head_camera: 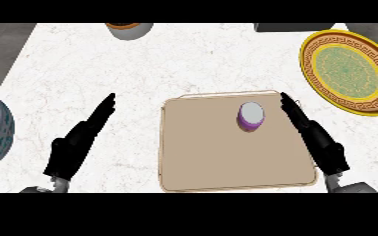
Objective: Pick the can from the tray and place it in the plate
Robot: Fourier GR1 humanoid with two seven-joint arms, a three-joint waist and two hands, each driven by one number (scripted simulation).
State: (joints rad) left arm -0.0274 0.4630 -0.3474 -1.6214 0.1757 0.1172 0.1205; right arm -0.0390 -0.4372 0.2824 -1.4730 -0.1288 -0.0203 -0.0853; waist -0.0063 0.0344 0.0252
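In the head view, the can (250, 116) stands upright on the tray (221, 165), in its far right part, so the picking step is not yet done. The right hand (316, 138) lies along the tray's right edge, fingers straight and open, holding nothing, fingertips near the can but apart from it. The next move likely calls for it to shift left and curl round the can. The plate (319, 62) waits beyond the tray's far right corner. The left hand (77, 144) rests open, left of the tray.
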